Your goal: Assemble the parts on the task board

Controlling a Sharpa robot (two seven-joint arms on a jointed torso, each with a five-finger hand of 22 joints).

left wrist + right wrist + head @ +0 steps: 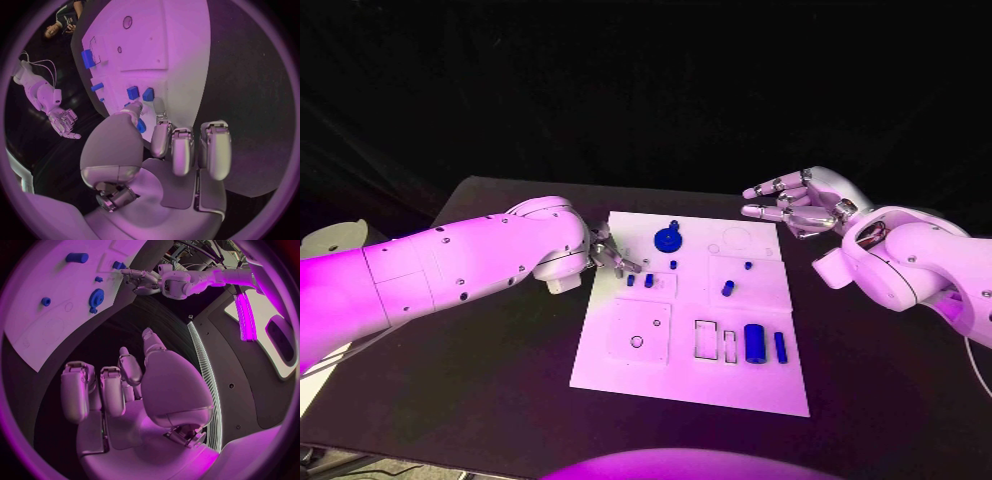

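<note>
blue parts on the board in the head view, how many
9 that I can make out: two gears, a dot below them, two by the left robot hand, two mid-board, a cylinder and a bar. The hand may hide more.

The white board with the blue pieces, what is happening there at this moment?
The left hand has its fingers at the task board's left edge, close to two small blue parts, holding nothing visible. The right hand hovers open off the board's far right corner. A blue gear and other parts lie loose.
</note>
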